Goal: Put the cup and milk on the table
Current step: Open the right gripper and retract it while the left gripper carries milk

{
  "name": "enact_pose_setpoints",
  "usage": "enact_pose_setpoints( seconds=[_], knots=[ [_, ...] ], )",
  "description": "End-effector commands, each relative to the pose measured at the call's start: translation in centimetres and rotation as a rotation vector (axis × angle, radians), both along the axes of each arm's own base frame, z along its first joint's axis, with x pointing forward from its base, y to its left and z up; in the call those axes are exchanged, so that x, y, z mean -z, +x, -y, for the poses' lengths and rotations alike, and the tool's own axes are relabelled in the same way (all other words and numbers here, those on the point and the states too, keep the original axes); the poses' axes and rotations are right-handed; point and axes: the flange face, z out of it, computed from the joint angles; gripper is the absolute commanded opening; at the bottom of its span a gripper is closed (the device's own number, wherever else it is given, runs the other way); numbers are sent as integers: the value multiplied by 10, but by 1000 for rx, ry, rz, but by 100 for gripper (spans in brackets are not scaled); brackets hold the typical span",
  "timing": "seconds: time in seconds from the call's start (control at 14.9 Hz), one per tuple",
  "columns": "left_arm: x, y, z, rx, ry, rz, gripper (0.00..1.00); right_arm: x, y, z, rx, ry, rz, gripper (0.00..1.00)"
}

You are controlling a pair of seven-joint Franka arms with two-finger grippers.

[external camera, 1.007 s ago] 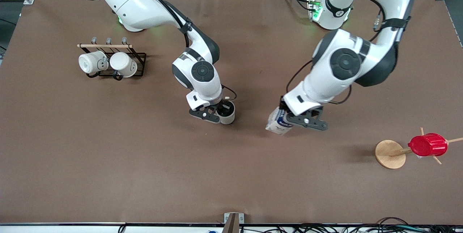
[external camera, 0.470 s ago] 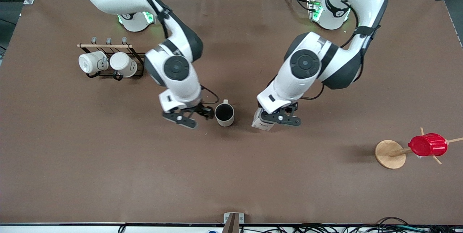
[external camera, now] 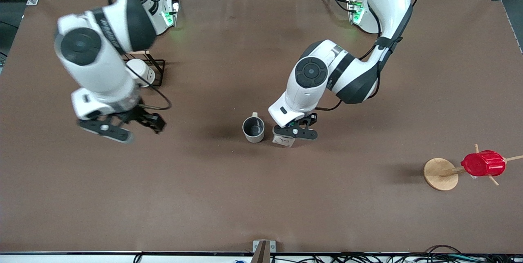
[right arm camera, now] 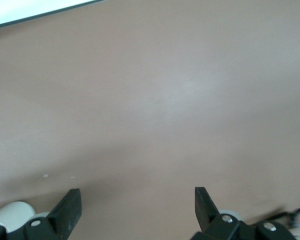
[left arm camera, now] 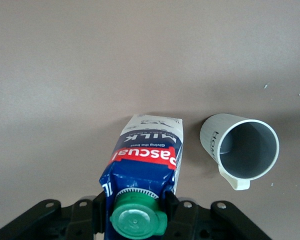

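Observation:
The cup (external camera: 253, 129), cream-white with a grey inside, stands upright on the brown table (external camera: 261, 197) near its middle. It also shows in the left wrist view (left arm camera: 242, 148). The milk (external camera: 282, 141) is close beside the cup, toward the left arm's end. My left gripper (external camera: 291, 129) is shut on the top of the milk (left arm camera: 145, 155), a finger on each side of its green cap (left arm camera: 138, 221). I cannot tell if its base rests on the table. My right gripper (external camera: 148, 121) is open and empty over bare table near the mug rack; its fingers (right arm camera: 70, 207) stand wide apart.
A black wire rack (external camera: 157, 67) with a white mug (external camera: 141, 72) stands toward the right arm's end, partly hidden by the right arm. A red ribbed cup (external camera: 483, 163) hangs on a wooden stand (external camera: 440, 174) toward the left arm's end.
The right gripper let go of the cup and moved away toward the rack, opening. The left gripper carried the milk toward the cup, and it now sits close beside it.

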Motion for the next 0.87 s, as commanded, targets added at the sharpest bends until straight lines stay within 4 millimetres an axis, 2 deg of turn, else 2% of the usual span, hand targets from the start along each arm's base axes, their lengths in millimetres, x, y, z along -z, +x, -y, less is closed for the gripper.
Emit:
enact_pose_setpoints(
  seconds=[0.0, 0.13, 0.27, 0.47, 0.54, 0.67, 0.81],
  knots=[
    [1, 0, 8, -15, 27, 5, 3, -42, -20, 74, -55, 40, -27, 100],
    [8, -3, 12, -29, 31, -1, 3, -73, -34, 112, -80, 28, -24, 100],
    [16, -2, 18, -31, 32, -4, 3, -103, -53, 133, -100, 35, -53, 100],
    [23, 0, 24, -45, 49, 9, 3, -138, -66, 165, -147, 48, -99, 100],
    [24, -3, 29, -39, 55, 13, 3, -141, -65, 178, -159, 47, -98, 100],
    [28, -1, 28, -44, 65, 16, 3, -143, -66, 192, -161, 49, -95, 100],
    [28, -2, 28, -48, 66, 16, 9, -143, -65, 200, -149, 51, -92, 100]
  ],
)
